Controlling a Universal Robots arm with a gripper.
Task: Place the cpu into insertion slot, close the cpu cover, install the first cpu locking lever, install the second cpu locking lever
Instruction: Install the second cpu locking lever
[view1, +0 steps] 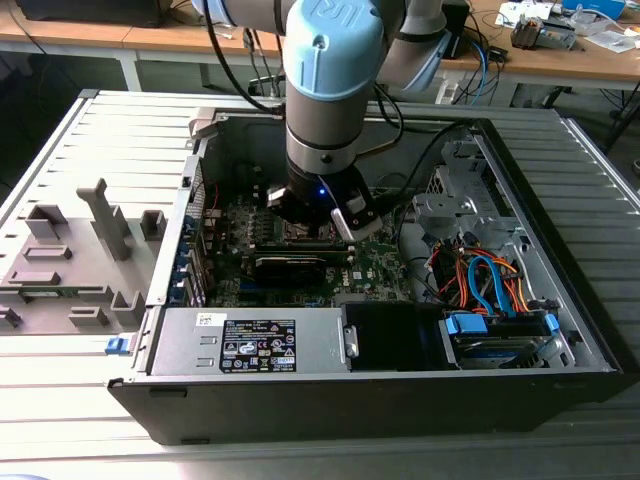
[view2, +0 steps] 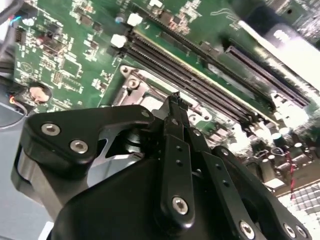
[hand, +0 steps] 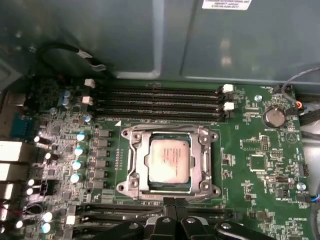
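Robot arm reaching down into an open computer case, its gripper poised just beside the processor socket

Inside the open computer case on the ribbed tabletop lies the green circuit board; the insertion slot sits beside its long black memory slots, with the cpu cover lying flat around the cpu, which is seated in the slot. The gripper hangs at the slot's edge next to the memory slots, fingertips drawn narrow together and holding nothing, pointing toward the cpu
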